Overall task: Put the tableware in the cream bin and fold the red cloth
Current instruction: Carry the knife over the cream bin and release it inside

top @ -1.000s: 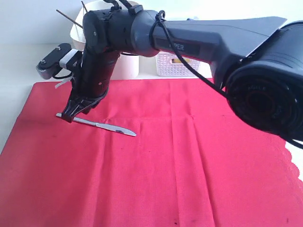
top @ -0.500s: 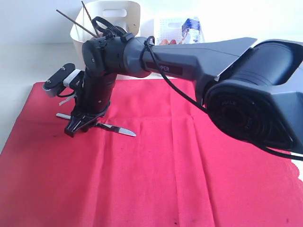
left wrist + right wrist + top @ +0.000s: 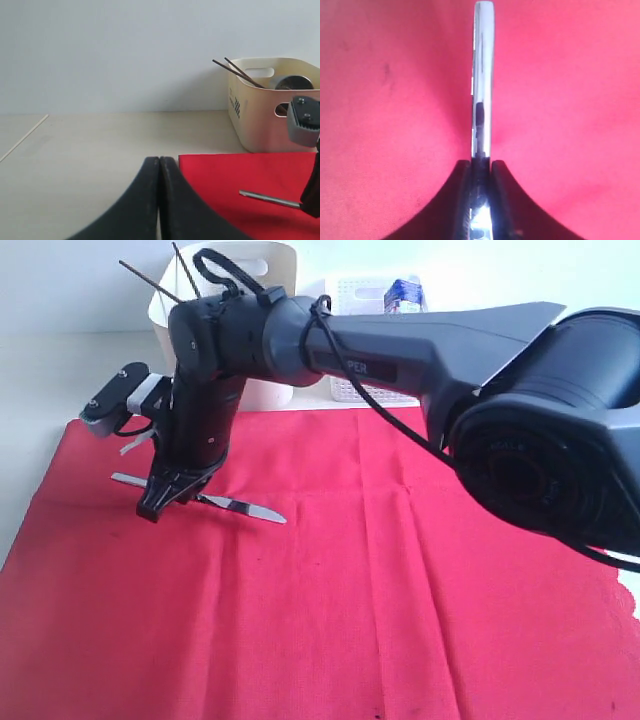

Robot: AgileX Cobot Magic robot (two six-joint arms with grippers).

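The only writing I can read is "PER", white letters on the right arm's forearm in the exterior view. The cream bin (image 3: pixel 260 125) carries a small block of dark print on its side, too small to make out, and the print on the milk carton (image 3: pixel 405 292) in the white lattice basket (image 3: pixel 348 290) is just as illegible.

My right gripper (image 3: pixel 158 505) points down at the left part of the red cloth (image 3: pixel 350 620) and is clamped on the silver table knife (image 3: pixel 245 508). In the wrist view the steel runs straight out from between the two fingers, touching both. The handle end sticks out on one side and the blade on the other, low over the cloth; I cannot tell whether it touches the fabric.

My left gripper (image 3: pixel 159 159) has its fingers pressed together over the bare desk (image 3: pixel 100 150), just beside the cloth's corner. The dark chopsticks (image 3: pixel 240 72) lean out of the bin, and the steel cup (image 3: pixel 294 82) sits inside it.
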